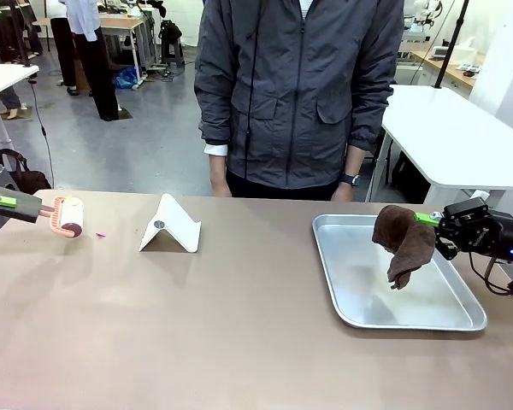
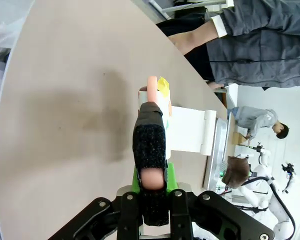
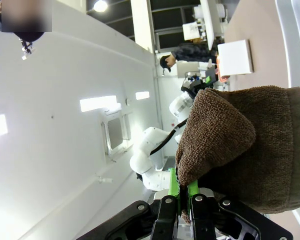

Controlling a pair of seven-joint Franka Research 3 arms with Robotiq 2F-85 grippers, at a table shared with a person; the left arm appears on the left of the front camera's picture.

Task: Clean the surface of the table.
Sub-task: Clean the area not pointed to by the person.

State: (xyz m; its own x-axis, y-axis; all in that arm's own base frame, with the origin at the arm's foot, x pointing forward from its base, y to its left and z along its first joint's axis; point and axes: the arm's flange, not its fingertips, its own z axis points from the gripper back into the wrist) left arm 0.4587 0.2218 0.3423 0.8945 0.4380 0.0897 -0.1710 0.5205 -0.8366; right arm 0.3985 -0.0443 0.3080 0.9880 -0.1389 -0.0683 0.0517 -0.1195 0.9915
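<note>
Nearest you, the table (image 1: 239, 350) spreads its smooth, matte, brownish top across the whole width, and this front stretch is bare. Judge it as 1 heavy, rigid slab: there is nothing on it to take hold of, so you work it with the 2 tools, and the even top should let a cloth slide and a roller run freely.

Farther in on your right, the right gripper (image 1: 423, 219) is clamped tight on a brown cloth (image 1: 403, 243), pinching 1 bunched corner. The rest hangs limp over the metal tray (image 1: 359, 312); I cannot tell whether its lowest fold touches the tray. It is soft and floppy, so expect it to bunch unless you press it flat on the table.

On your left, the left gripper (image 1: 41, 207) is closed on the handle of a lint roller (image 1: 68, 216), held low at the table's left edge. A pink scrap (image 1: 100, 233) lies just beside the roller, and a white folded stand (image 1: 171, 226) sits near it, toward the middle.

Beyond the far edge a person (image 1: 299, 94) stands with arms down, hands off the table
</note>
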